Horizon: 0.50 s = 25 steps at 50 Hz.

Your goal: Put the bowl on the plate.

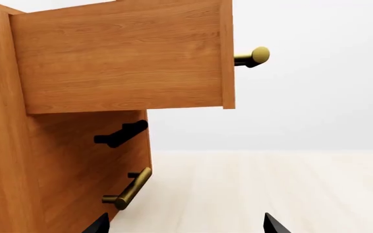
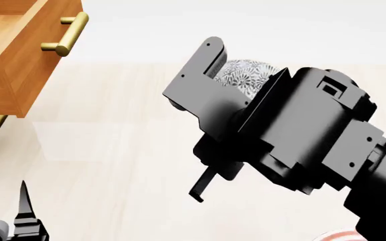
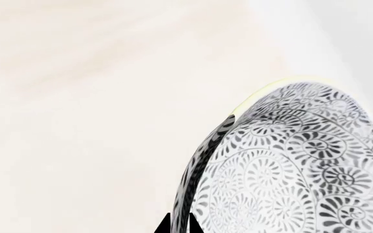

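Observation:
The bowl (image 3: 290, 165), white with a dense grey floral pattern and a yellowish rim, is held up in the air, tilted on its side. My right gripper (image 3: 178, 225) is shut on its rim, one fingertip on each side of the wall. From the head view the bowl (image 2: 247, 75) peeks out behind the black right arm (image 2: 300, 130). Only a sliver of the plate (image 2: 344, 236), with a red ring, shows at the bottom edge, below that arm. My left gripper (image 1: 186, 225) is open and empty, low beside the cabinet.
A wooden cabinet (image 1: 63, 160) stands at the left with its top drawer (image 2: 12, 55) pulled out, brass handle (image 2: 69, 35) forward. Lower drawers carry a black handle (image 1: 122, 133) and a brass one (image 1: 129, 189). Pale floor (image 2: 112, 150) spreads around.

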### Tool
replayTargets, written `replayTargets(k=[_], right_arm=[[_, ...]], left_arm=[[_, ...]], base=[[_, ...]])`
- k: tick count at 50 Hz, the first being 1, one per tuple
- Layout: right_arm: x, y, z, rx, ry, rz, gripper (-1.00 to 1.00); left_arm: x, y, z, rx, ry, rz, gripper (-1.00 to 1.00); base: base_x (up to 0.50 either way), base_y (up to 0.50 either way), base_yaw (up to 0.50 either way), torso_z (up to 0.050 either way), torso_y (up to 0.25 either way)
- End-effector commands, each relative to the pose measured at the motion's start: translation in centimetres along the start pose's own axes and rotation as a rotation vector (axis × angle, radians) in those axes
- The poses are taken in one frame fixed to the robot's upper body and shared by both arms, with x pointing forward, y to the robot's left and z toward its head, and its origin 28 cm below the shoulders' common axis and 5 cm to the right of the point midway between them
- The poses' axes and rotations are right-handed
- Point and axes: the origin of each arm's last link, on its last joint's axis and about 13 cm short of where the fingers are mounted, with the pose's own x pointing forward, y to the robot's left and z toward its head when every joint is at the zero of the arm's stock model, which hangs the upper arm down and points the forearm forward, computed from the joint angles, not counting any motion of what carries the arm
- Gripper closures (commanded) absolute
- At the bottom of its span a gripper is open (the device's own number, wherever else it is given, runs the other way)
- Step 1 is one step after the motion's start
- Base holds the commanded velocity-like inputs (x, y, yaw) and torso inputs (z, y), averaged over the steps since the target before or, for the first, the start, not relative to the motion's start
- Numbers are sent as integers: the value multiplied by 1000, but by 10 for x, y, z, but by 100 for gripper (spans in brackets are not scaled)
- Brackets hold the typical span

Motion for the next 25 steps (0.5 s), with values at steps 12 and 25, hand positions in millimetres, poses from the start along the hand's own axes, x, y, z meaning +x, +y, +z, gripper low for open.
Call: replayTargets(k=[12, 25], right_arm=[[-61, -20, 2, -33, 131, -165, 100], [-88, -22, -7, -68, 224, -167, 100]], left_arm=[[0, -2, 0, -8, -4, -18, -100], [-1, -2, -1, -10, -3, -20, -100]], base=[[0, 0, 0, 0, 0], [0, 0, 0, 0, 0]])
